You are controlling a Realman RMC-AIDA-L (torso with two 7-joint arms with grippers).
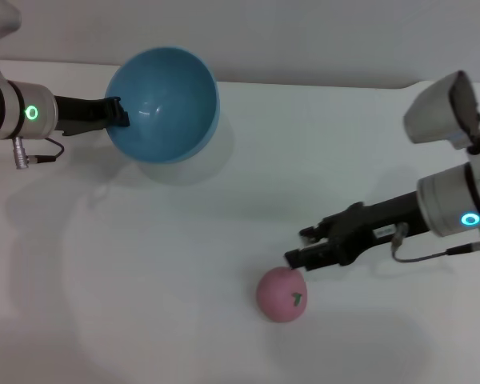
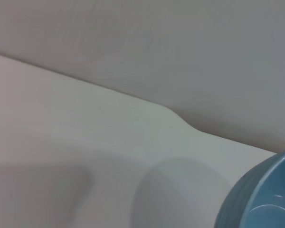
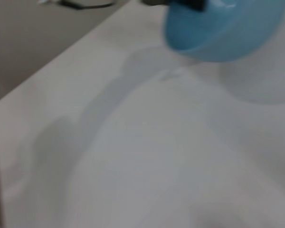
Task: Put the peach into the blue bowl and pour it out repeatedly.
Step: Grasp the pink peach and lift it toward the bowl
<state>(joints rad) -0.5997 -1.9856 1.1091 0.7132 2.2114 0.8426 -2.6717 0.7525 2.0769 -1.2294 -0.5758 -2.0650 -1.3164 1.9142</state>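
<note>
The blue bowl [image 1: 164, 104] hangs tipped on its side above the table at the back left, its smooth inside turned toward me and holding nothing. My left gripper [image 1: 117, 112] is shut on its rim. Part of the bowl also shows in the left wrist view [image 2: 263, 199] and in the right wrist view [image 3: 218, 28]. The pink peach [image 1: 282, 294] lies on the table at the front right, green stem mark facing me. My right gripper [image 1: 298, 246] hovers open just behind the peach, not touching it.
The white table [image 1: 184, 272] stretches around both things, with the bowl's shadow under it. The table's back edge meets a grey wall [image 1: 304, 40]. A grey cable loops off each wrist.
</note>
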